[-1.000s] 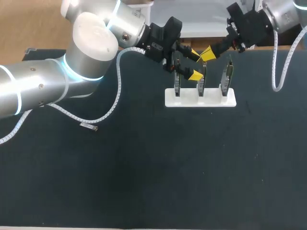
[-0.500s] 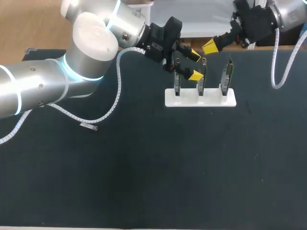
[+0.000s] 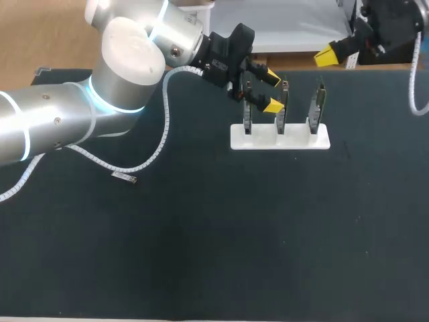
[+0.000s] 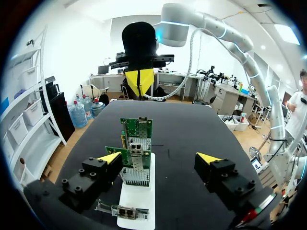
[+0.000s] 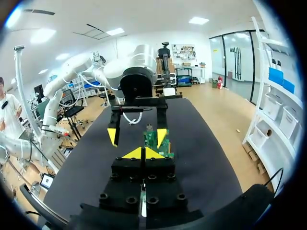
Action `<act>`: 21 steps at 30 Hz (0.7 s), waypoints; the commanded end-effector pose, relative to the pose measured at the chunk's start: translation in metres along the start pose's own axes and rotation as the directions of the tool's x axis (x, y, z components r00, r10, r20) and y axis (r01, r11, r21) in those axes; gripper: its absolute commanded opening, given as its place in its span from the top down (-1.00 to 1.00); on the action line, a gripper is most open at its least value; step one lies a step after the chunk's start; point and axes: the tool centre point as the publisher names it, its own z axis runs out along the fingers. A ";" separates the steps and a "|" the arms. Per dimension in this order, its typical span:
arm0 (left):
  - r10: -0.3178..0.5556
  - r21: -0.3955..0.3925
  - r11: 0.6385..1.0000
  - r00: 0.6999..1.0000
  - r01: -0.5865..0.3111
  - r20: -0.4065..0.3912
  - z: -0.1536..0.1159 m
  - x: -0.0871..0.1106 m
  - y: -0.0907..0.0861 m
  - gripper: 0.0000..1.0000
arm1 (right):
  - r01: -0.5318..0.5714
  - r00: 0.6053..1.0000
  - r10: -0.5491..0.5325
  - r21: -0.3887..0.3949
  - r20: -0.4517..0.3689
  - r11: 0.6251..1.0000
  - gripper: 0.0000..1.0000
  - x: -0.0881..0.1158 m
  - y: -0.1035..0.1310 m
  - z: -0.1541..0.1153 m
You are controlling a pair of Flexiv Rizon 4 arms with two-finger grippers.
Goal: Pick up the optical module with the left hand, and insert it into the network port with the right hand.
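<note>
Two arms: both reach over the far part of the dark worktop (image 3: 201, 235).
Left gripper (image 3: 272, 92): its fingers are apart and straddle the left end of the white holder (image 3: 295, 142); we see them clamp nothing.
Right gripper (image 3: 326, 56): it is at the worktop's far edge, well apart from the holder; in its wrist view the yellow tips meet with nothing between them.
Optical module (image 3: 247, 114): we can't make it out; the slim dark piece standing in the holder's left-end slot, between the left gripper's open fingers, is a third board.
Green boards: the middle board (image 3: 281, 107) and the right board (image 3: 319, 106) stand upright in the same row.
Network port (image 4: 135, 145): it is a silver socket on the middle board, ahead of the left gripper.
</note>
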 end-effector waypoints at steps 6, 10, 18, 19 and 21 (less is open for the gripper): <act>-0.002 0.003 1.000 1.000 0.002 -0.005 0.000 -0.001 0.001 -1.00 | -0.006 1.000 0.006 0.025 0.001 1.000 1.00 0.013 0.006 -0.021; -0.002 0.003 1.000 1.000 0.002 -0.005 0.000 -0.001 0.001 -1.00 | -0.006 1.000 0.006 0.023 -0.005 1.000 1.00 0.017 0.006 -0.026; -0.002 0.003 1.000 1.000 0.002 -0.005 0.000 -0.001 0.001 -1.00 | -0.033 0.998 0.032 -0.013 -0.061 0.999 1.00 0.033 0.008 -0.025; -0.002 0.003 1.000 1.000 0.002 -0.005 0.000 -0.001 0.001 -1.00 | -0.034 0.997 0.033 -0.016 -0.066 0.999 1.00 0.034 0.008 -0.024; -0.002 0.003 1.000 1.000 0.002 -0.005 0.000 -0.001 0.001 -1.00 | -0.041 0.996 0.039 -0.025 -0.077 0.999 1.00 0.036 0.008 -0.023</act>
